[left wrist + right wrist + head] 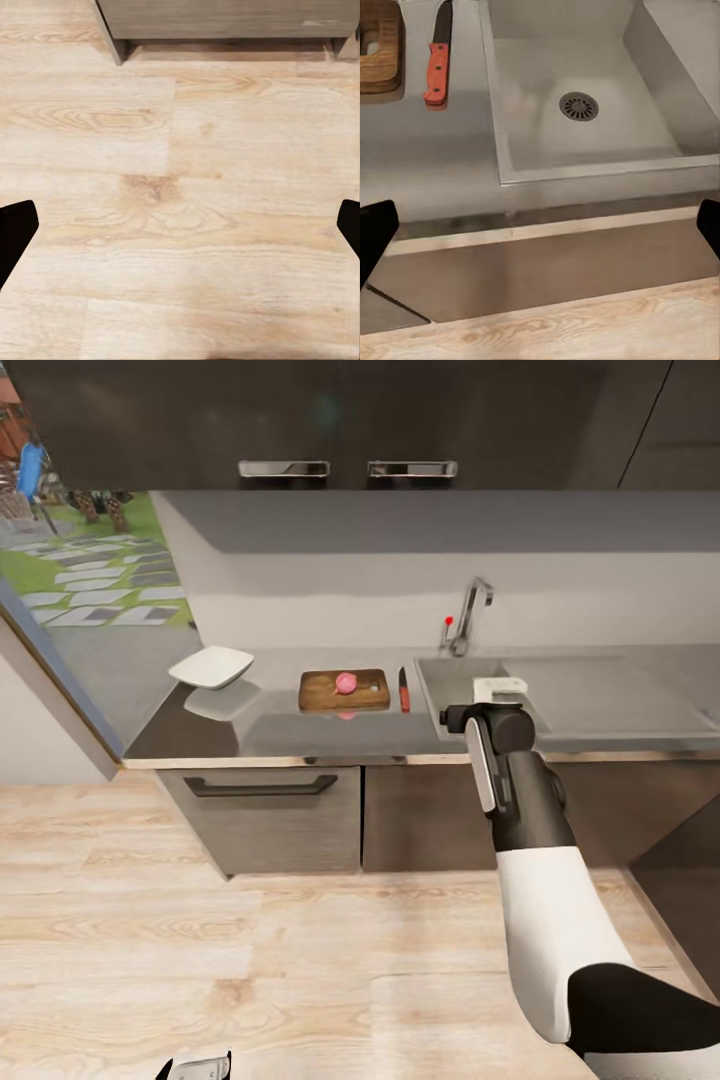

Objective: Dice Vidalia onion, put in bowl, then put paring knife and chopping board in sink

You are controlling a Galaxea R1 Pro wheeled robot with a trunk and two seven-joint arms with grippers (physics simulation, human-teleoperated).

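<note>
So the onion is sitting on the chopping board on the counter, paring knife just beside it, bowl off to the left. The right claw hangs over the sink front edge, spread wide, holding nothing. The left claw is wide open over floor, fingertips mostly cut off.

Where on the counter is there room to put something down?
Bare countertop runs along the front edge, before the chopping board. There is also a gap between the bowl and the board. It is crowded between the board and the sink, where the paring knife lies.
</note>
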